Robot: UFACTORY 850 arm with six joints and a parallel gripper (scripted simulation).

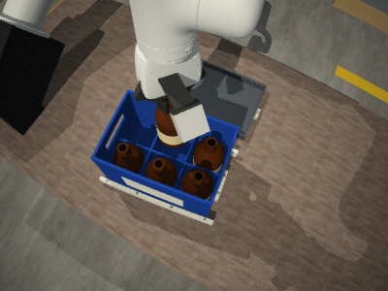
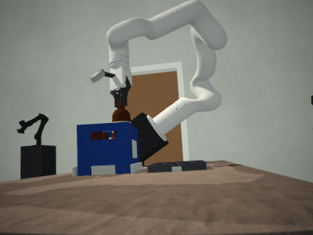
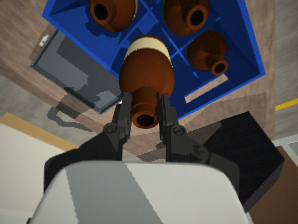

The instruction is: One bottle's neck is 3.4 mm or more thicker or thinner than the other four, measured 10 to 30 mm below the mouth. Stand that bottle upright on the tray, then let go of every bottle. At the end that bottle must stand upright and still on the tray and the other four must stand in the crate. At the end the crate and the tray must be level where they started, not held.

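My gripper [image 1: 166, 104] [image 2: 121, 104] [image 3: 146, 103] is shut on the neck of a brown bottle [image 1: 167, 123] [image 2: 121, 114] [image 3: 146, 75] with a cream band. This bottle hangs upright over the crate's back middle compartment, its shoulder above the rim; its lower part is hidden behind the wall in the exterior view. The blue crate [image 1: 195, 204] [image 2: 106, 157] holds other brown bottles: front left [image 1: 128, 157], front middle [image 1: 161, 172], front right [image 1: 198, 185] and back right [image 1: 209, 155]. The dark grey tray [image 1: 218, 102] [image 2: 156, 168] [image 3: 70, 70] lies flat behind the crate and bears no bottle.
White brackets [image 1: 155, 197] line the crate's foot, and small white blocks [image 1: 235, 152] stand near the crate and tray. The crate's walls and dividers surround the raised bottle's lower part. The arm's black base [image 1: 29, 78] [image 2: 149, 137] stands off to the left in the top view.
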